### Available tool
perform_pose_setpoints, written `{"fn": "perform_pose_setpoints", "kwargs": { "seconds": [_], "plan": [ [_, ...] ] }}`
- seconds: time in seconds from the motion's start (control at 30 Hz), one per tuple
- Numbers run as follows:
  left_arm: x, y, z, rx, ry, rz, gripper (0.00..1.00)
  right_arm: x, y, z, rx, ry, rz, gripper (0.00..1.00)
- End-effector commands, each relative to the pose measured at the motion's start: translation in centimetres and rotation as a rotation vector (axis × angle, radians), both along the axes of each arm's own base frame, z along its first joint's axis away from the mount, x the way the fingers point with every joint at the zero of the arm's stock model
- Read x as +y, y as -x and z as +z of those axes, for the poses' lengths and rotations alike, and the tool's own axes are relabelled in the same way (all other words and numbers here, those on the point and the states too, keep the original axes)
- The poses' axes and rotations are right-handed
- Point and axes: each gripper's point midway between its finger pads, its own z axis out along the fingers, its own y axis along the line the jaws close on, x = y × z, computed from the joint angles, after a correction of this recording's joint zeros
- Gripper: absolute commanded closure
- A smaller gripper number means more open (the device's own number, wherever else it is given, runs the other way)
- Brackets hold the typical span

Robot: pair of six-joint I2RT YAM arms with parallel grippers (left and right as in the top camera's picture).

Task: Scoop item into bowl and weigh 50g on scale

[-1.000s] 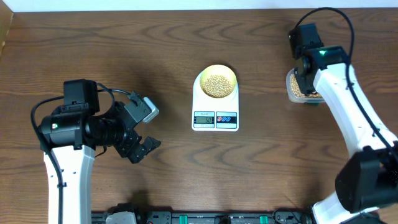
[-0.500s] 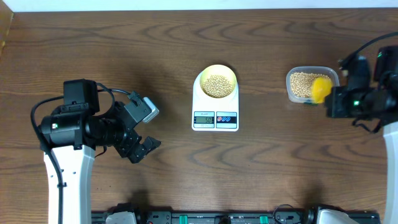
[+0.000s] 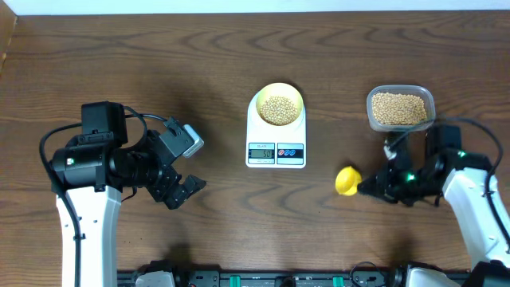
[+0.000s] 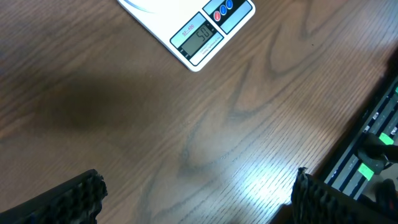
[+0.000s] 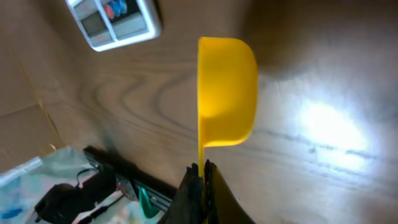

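The white scale stands at the table's middle with the pale yellow bowl on it, holding beige beans. The scale's display also shows in the left wrist view. More beans fill a clear tub at the right. My right gripper is shut on the handle of a bright yellow scoop, low over the table, below the tub; the scoop looks empty in the right wrist view. My left gripper is open and empty at the left, apart from the scale.
A black rail with green connectors runs along the table's front edge. Bare wood lies between the left gripper and the scale.
My right arm has swung from the tub down toward the front, carrying the yellow scoop to the table below the tub. The left arm has not moved.
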Motion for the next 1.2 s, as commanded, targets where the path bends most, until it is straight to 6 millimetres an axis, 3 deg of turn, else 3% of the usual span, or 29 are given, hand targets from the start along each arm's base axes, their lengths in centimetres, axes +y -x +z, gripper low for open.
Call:
{"fn": "perform_pose_setpoints", "kwargs": {
  "seconds": [0.0, 0.17, 0.27, 0.47, 0.67, 0.77, 0.97, 1.1, 1.17],
  "plan": [
    [0.1, 0.1, -0.3, -0.003, -0.007, -0.015, 0.02, 0.6, 1.2, -1.0, 0.077, -0.051, -0.061, 0.99],
    [0.1, 0.1, -0.3, -0.003, -0.007, -0.016, 0.02, 0.1, 2.4, -2.1, 0.137, -0.058, -0.111, 0.99],
    [0.1, 0.1, -0.3, -0.003, -0.007, -0.015, 0.02, -0.8, 2.6, -2.6, 0.157, -0.021, -0.133, 0.86],
    [0.1, 0.1, -0.3, -0.003, -0.007, -0.015, 0.02, -2.9, 3.2, -4.0, 0.213, 0.119, -0.181, 0.72],
    [0.1, 0.1, -0.3, -0.003, -0.007, -0.015, 0.02, -5.6, 3.1, -5.4, 0.219, 0.289, -0.217, 0.41],
    [0.1, 0.1, -0.3, -0.003, -0.007, -0.015, 0.02, -6.3, 2.1, -5.7, 0.172, 0.323, -0.227, 0.01],
    [0.1, 0.1, -0.3, -0.003, -0.007, -0.015, 0.02, -10.2, 0.5, -5.9, 0.164, 0.521, -0.381, 0.01],
    [0.1, 0.1, -0.3, -0.003, -0.007, -0.016, 0.02, -12.5, -1.1, -3.6, 0.137, 0.626, -0.440, 0.01],
    [0.1, 0.1, -0.3, -0.003, -0.007, -0.016, 0.02, -14.3, -2.2, -1.2, 0.101, 0.720, -0.464, 0.01]
  ]
}}
